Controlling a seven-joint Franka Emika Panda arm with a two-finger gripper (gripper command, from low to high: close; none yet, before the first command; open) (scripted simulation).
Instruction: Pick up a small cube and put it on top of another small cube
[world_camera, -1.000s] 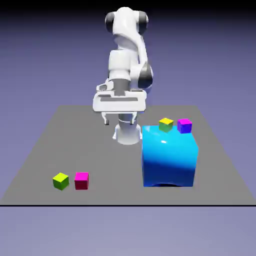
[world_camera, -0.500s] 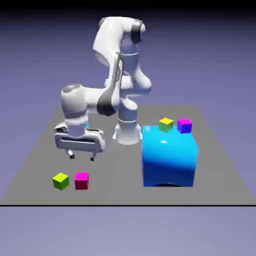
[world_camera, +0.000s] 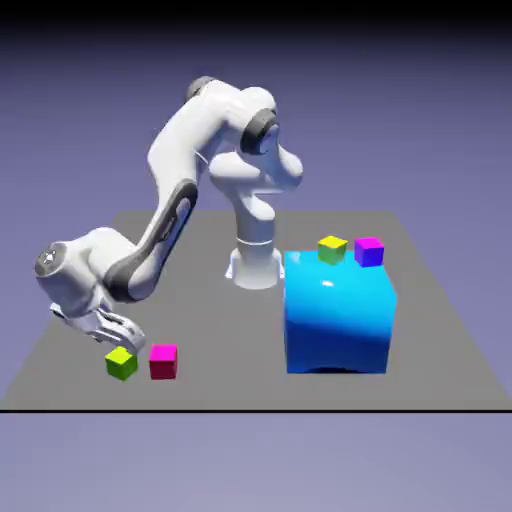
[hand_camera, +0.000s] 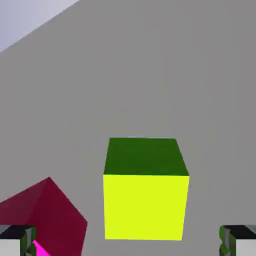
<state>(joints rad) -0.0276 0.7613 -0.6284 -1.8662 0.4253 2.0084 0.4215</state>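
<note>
- The green cube (world_camera: 121, 364) sits at the lower left of the exterior view, on the table (world_camera: 235, 385), just beside the pink cube (world_camera: 163, 362); in the hand view it fills the lower middle.
- The gripper (hand_camera: 127, 241) is spread wide, one tip near each bottom corner of the hand view, with nothing gripped. The green cube shows between the tips, with room on both sides.
- It looks small, stiff and plain-sided, so it is probably light and unlikely to dent or break. How slippery it is, I can't tell; flat faces should give a fair grip, but a corner pinch could twist it.
- The best hold is probably across two opposite upright faces, the ones toward the left and right of the hand view, low enough for the pads to lie flat.
- The tip at the hand view's lower left overlaps the pink cube in the picture, so going down there could nudge that cube; I'd check the clearance first.
- Against the earlier exterior frame, the gripper is lower and further toward the left edge, and it leans where it hung nearly upright. The arm (world_camera: 178, 215) now reaches down to the lower left.
- Both cubes lie in the same places as before, and the blue block (world_camera: 336, 320) at the right hasn't moved either.
</note>
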